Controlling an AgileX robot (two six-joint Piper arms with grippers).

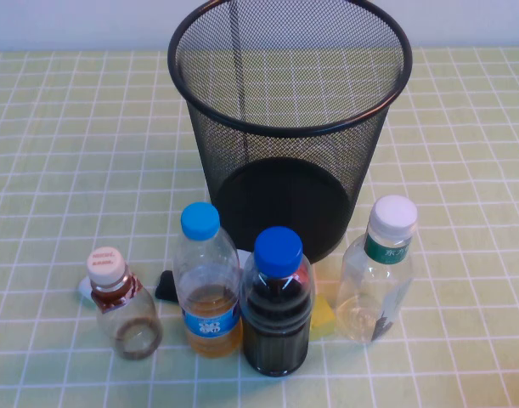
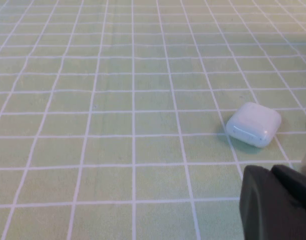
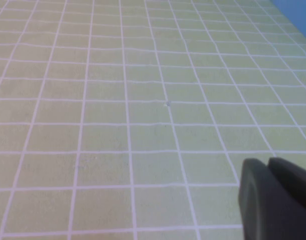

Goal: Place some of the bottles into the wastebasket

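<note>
Both arms are parked, out of the high view. Left gripper and right gripper are closed and hold nothing, the right one over bare cloth. Wastebasket stands upper centre. Green-label bottle is upright at lower right, so probably nearer the right arm. The squat pink-capped bottle tilts at lower left, on the left arm's side.

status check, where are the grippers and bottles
Left gripper and right gripper shut, parked over the tablecloth. White-capped bottle and pink-capped bottle upright before wastebasket. Nothing blocking.
</note>
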